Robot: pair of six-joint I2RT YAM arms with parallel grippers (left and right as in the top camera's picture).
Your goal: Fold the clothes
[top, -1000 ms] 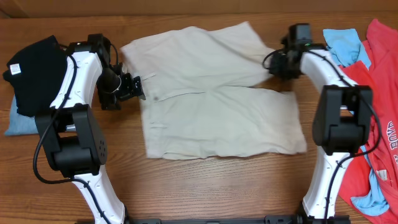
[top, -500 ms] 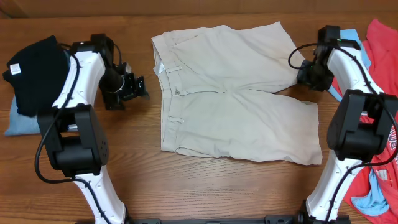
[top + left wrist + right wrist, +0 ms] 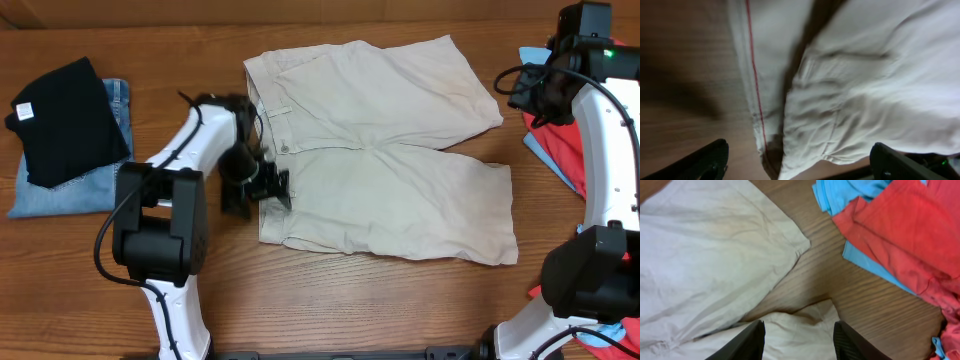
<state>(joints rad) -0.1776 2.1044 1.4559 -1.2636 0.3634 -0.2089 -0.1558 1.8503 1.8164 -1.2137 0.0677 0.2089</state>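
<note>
Where the overhead view takes in the whole bench (image 3: 380, 300), the count is one pair of beige shorts (image 3: 380, 160), lying flat and unfolded at the middle. Waistband to the left, two legs to the right. The near leg reaches further right than the far one.

Two arms, one end effector each.

Left end effector (image 3: 265, 190): sits at the left edge of the shorts, at the waistband. In the left wrist view its two fingers (image 3: 705, 162) stand wide apart with the cloth below and between them. Gaping, nothing clamped. One thin red line (image 3: 755, 75) runs along the pale band of cloth there.

Right end effector (image 3: 535, 95): just off the right end of the far leg, near its hem corner. In the right wrist view its two fingers (image 3: 747, 340) stand apart, nothing between them. It has hold of nothing. Both leg hems show below it, bare wood between them.

Other cloth, left end of the bench: two pieces stacked, one black garment (image 3: 60, 120) on one blue denim garment (image 3: 70, 190). Well apart from the shorts.

Right end: one red garment (image 3: 900, 235) lying with light blue cloth (image 3: 850, 192). How many blue pieces, cannot tell. Near the shorts, not touching.
</note>
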